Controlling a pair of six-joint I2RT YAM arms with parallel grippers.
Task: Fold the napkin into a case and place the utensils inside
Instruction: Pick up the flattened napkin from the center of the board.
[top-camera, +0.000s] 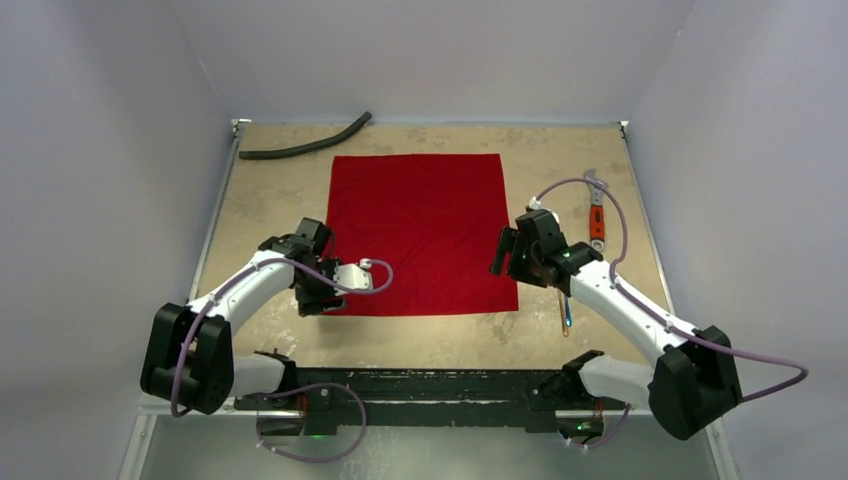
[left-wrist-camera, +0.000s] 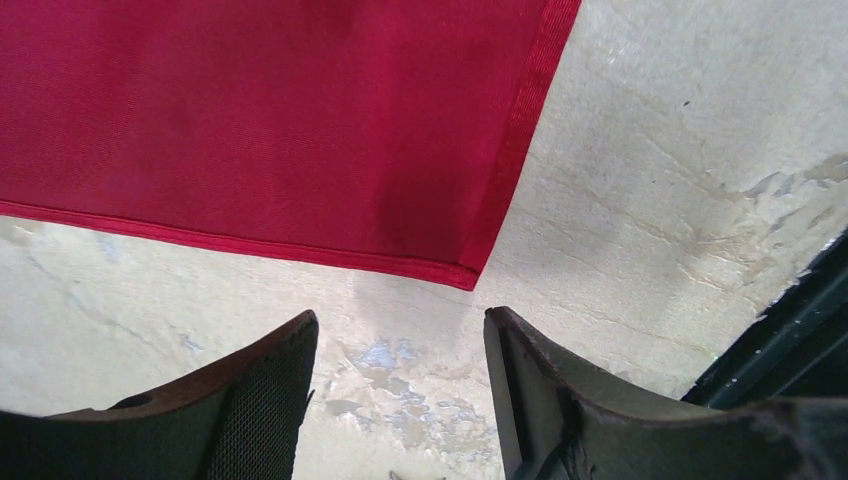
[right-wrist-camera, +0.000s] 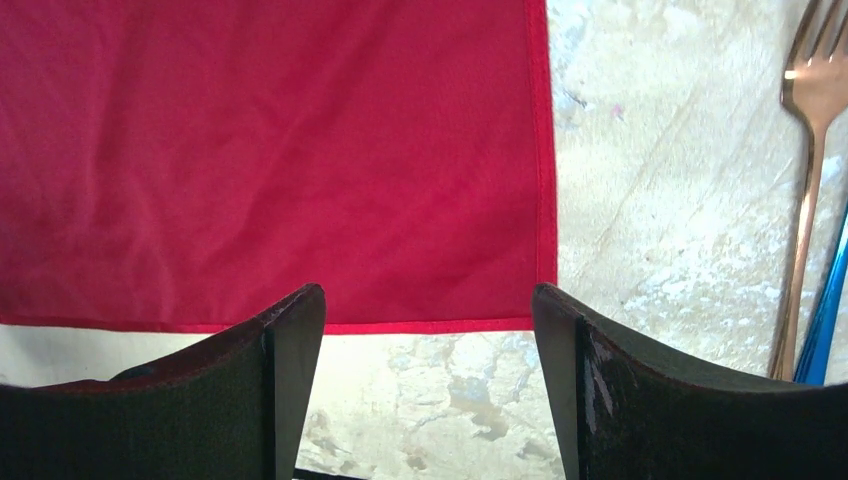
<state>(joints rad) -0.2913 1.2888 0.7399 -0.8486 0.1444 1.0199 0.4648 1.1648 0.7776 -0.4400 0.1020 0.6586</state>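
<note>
The red napkin (top-camera: 420, 230) lies spread flat as a square on the table; no case shape shows. My left gripper (top-camera: 312, 300) is open and empty just off the napkin's near-left corner (left-wrist-camera: 470, 272), its fingertips (left-wrist-camera: 295, 345) above bare table. My right gripper (top-camera: 503, 256) is open and empty over the napkin's near-right corner (right-wrist-camera: 545, 320). The utensils (top-camera: 566, 316) lie right of the napkin, partly hidden under my right arm. In the right wrist view a copper-toned fork (right-wrist-camera: 808, 150) and a blue piece (right-wrist-camera: 826, 310) lie side by side.
An orange-handled wrench (top-camera: 597, 222) lies at the right side of the table. A black curved hose (top-camera: 305, 146) lies at the back left. A black rail (top-camera: 430, 385) runs along the near edge between the arm bases. Walls enclose the table.
</note>
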